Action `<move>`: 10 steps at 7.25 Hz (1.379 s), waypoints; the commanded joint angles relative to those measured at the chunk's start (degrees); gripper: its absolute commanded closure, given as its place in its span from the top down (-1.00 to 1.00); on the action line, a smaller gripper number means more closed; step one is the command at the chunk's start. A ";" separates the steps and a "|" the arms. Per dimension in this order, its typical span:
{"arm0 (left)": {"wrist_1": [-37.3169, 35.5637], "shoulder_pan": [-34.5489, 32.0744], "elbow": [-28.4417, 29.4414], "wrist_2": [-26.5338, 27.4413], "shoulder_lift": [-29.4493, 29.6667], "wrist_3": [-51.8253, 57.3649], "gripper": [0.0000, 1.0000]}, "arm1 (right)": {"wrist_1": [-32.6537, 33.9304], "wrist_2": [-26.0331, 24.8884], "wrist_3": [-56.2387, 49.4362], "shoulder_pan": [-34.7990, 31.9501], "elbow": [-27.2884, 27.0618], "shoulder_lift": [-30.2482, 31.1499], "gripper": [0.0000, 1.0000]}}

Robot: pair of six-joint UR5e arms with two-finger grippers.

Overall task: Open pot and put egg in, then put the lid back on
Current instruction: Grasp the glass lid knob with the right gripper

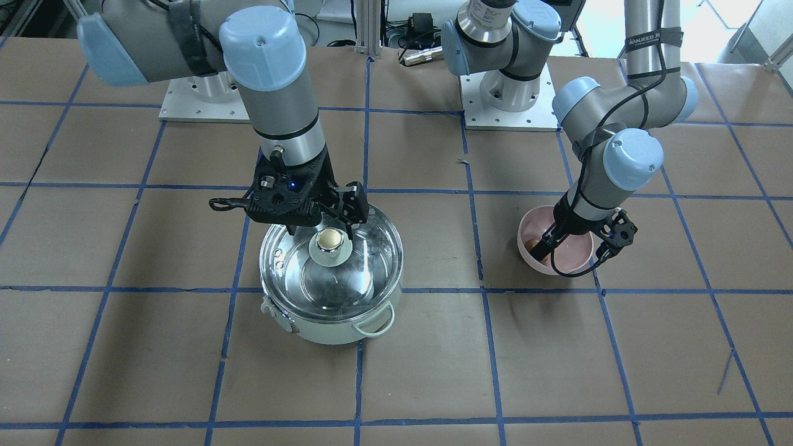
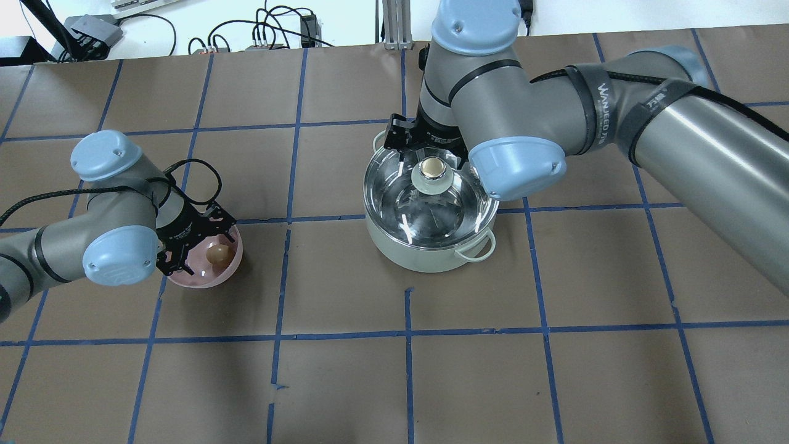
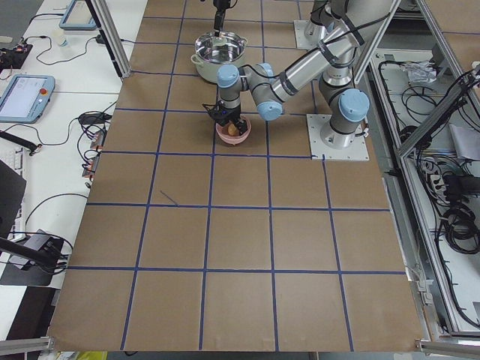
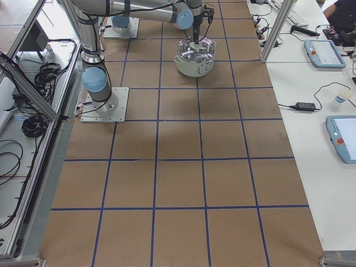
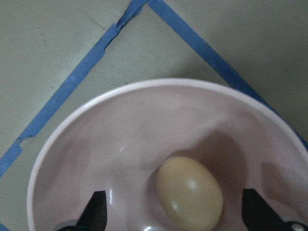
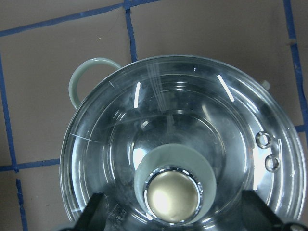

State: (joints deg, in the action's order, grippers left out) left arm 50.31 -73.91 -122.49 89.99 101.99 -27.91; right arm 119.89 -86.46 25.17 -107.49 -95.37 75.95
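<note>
Both jaws apart: right gripper (image 6: 175, 210) straddles the lid (image 6: 144, 110) knob (image 6: 173, 196) for lifting; left gripper (image 5: 175, 211) flanks the egg (image 5: 190, 192), lower centre.

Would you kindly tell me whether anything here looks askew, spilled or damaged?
Nothing stands out. The pot stands upright, the lid level over it; the egg lies whole in the pink bowl; nothing is spilled.
</note>
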 commanded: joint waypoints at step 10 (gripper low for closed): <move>-0.30 0.00 -0.03 -0.08 1.28 -2.23 -0.39 | -0.34 -3.45 -5.57 0.78 -0.53 2.17 -0.63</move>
State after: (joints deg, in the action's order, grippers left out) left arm 50.00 -73.91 -122.59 89.89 103.27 -30.35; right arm 121.70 -89.53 20.02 -107.32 -96.76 76.49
